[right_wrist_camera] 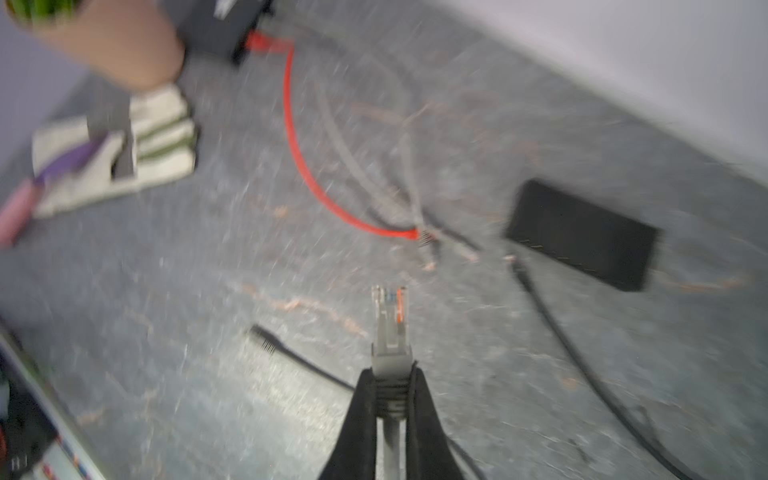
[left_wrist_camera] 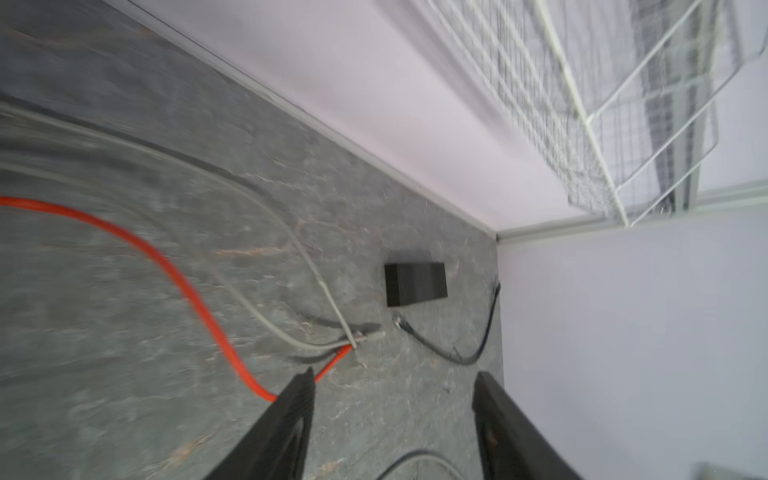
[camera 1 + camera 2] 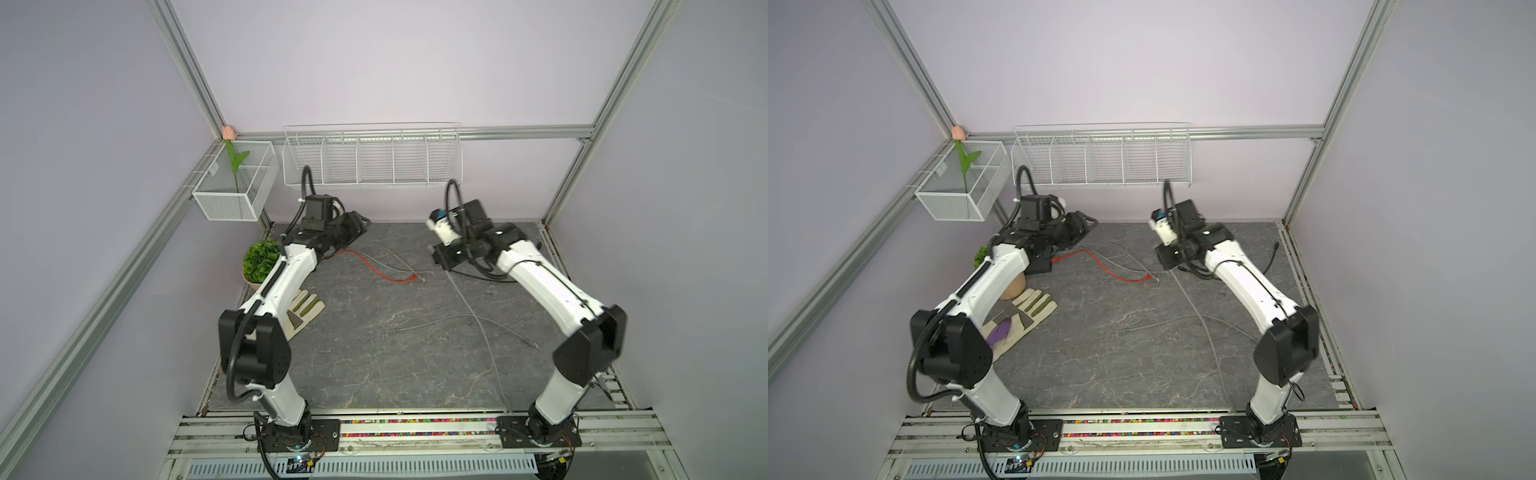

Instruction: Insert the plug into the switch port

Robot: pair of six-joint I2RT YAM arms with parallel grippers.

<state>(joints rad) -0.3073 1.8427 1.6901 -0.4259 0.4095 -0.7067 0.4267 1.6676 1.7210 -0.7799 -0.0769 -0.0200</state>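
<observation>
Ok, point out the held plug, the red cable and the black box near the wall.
plug (image 1: 390,320): right wrist view, clear connector body.
red cable (image 1: 290,133): right wrist view, mid-run.
black box (image 2: 415,284): left wrist view, top face.

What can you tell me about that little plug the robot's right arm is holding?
The plug is a small clear plastic connector with orange and blue wires showing inside and a grey boot behind, from which a grey cable runs back. The right gripper is shut on that boot, its black fingers pressing both sides. The plug points forward over the dark stone-look table, apart from the black box ahead.
</observation>
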